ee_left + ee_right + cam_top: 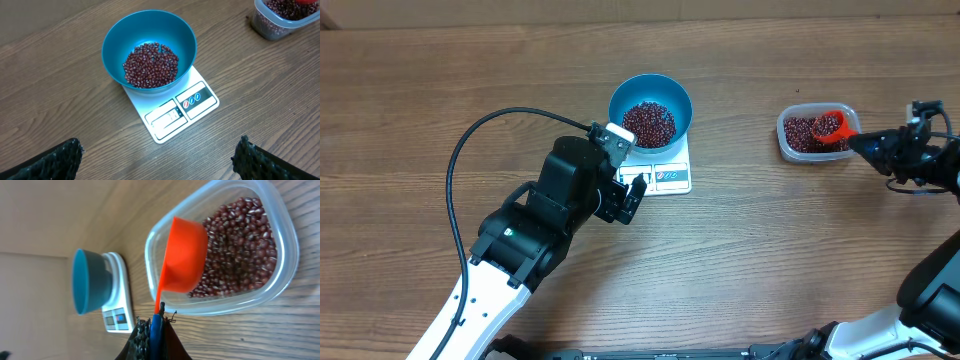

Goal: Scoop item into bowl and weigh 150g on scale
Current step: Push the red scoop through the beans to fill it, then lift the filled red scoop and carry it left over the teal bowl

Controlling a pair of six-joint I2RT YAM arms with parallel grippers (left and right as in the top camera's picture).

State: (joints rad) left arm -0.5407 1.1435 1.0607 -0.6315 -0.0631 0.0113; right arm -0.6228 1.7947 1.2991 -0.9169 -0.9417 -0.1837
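Observation:
The light blue bowl [650, 95] stands on the white scale [670, 177] and holds a heap of dark red beans [648, 122]. My left gripper [626, 196] hovers just in front of the scale, open and empty. In the left wrist view its fingers [55, 162] stand wide apart, below the bowl [115, 40] and scale [175, 112]. My right gripper [863, 144] is shut on the handle of an orange scoop [832, 126]. The scoop's cup [184, 255] sits over the beans [240, 245] in the clear tub [285, 275].
The clear plastic tub [792, 145] of beans sits at the right of the table, well apart from the scale. A black cable [470, 150] loops over the left arm. Bare wooden table surrounds everything.

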